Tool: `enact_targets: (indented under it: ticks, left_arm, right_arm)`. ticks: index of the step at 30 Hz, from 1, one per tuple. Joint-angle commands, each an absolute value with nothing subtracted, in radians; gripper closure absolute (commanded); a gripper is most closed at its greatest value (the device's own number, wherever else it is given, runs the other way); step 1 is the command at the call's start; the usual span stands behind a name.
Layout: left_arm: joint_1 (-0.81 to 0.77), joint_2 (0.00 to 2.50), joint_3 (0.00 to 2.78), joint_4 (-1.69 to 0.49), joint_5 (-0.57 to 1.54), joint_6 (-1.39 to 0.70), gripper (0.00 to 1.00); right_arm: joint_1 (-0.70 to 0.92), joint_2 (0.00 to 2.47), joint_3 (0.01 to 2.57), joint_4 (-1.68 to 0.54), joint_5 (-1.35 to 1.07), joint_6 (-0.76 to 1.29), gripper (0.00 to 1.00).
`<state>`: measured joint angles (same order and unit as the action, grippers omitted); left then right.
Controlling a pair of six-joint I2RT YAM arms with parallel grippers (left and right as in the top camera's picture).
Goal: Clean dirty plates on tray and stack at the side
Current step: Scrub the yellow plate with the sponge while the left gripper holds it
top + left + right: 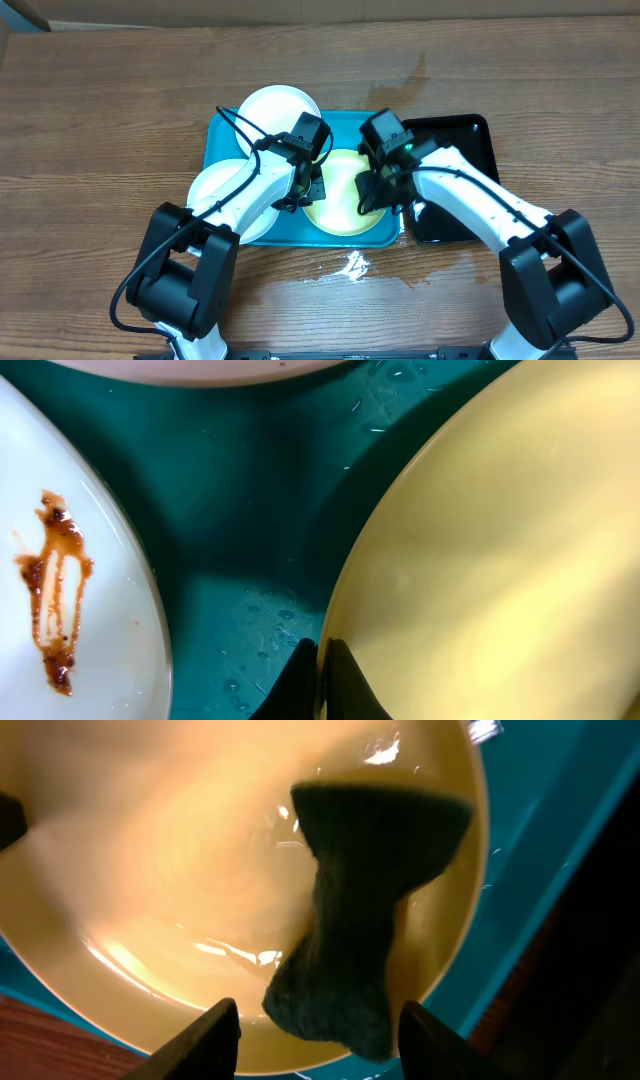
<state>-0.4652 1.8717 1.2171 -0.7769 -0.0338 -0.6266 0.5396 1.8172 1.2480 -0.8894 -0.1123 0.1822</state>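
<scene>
Tray sits mid-table and carries all 3 plates; nothing is stacked at the side yet. Narrow black tray lies just beside its right edge.

Upper white plate and left white plate sit at the back and left, the left one partly under your left arm. Yellow-green plate is at the front, between your 2 arms, where both can reach it.

Your left gripper has its fingers nearly together on that plate's rim. I judge this a hold to stop the plate sliding under the scrub. Your right gripper has its fingers moderately apart, with the dark sponge lying between them, not yet gripped. The sponge lies on the wet plate face.

Judged step: taking the sponge to scrub this plate. A brown smear shows on the left white plate, so that one needs its turn.
</scene>
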Motion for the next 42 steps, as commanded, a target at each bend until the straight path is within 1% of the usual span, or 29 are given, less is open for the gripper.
enact_targets:
  ticks: [1, 2, 5, 15, 17, 18, 21, 22, 25, 30, 33, 42]
  left_arm:
    - [-0.472, 1.844, 1.205, -0.778, -0.062, -0.636, 0.96]
    - [-0.472, 1.844, 1.205, -0.778, -0.059, -0.636, 0.96]
    - [-0.472, 1.844, 1.205, -0.780, -0.059, -0.635, 0.96]
    - [-0.472, 1.844, 1.205, -0.778, -0.058, -0.636, 0.96]
    - [-0.472, 1.844, 1.205, -0.778, -0.058, -0.636, 0.96]
    - [-0.472, 1.844, 1.205, -0.778, -0.058, -0.635, 0.96]
    - [-0.472, 1.844, 1.205, -0.787, -0.058, -0.632, 0.96]
    - [-0.472, 1.844, 1.205, -0.788, -0.059, -0.632, 0.96]
    - [-0.472, 1.844, 1.205, -0.786, -0.059, -0.632, 0.96]
    - [-0.472, 1.844, 1.205, -0.785, -0.059, -0.632, 0.96]
    - [-0.472, 1.844, 1.205, -0.785, -0.059, -0.632, 0.96]
    - [-0.472, 1.844, 1.205, -0.787, -0.059, -0.632, 0.96]
  right_arm:
    - [0.555, 1.824, 1.207, -0.850, -0.101, 0.174, 0.47]
    - [0.555, 1.824, 1.204, -0.850, -0.101, 0.175, 0.48]
    - [0.555, 1.824, 1.193, -0.853, -0.095, 0.175, 0.56]
    - [0.555, 1.826, 1.138, -0.788, -0.094, 0.176, 0.69]
    - [0.555, 1.826, 1.124, -0.773, -0.093, 0.178, 0.69]
    - [0.555, 1.826, 1.125, -0.773, -0.090, 0.178, 0.67]
    - [0.555, 1.820, 1.177, -0.817, -0.089, 0.183, 0.58]
    - [0.555, 1.819, 1.202, -0.838, -0.086, 0.183, 0.57]
    - [0.555, 1.818, 1.295, -0.906, -0.086, 0.191, 0.56]
    - [0.555, 1.818, 1.312, -0.909, -0.087, 0.241, 0.55]
    - [0.555, 1.818, 1.282, -0.913, -0.086, 0.263, 0.55]
    - [0.555, 1.822, 1.137, -0.785, -0.086, 0.286, 0.56]
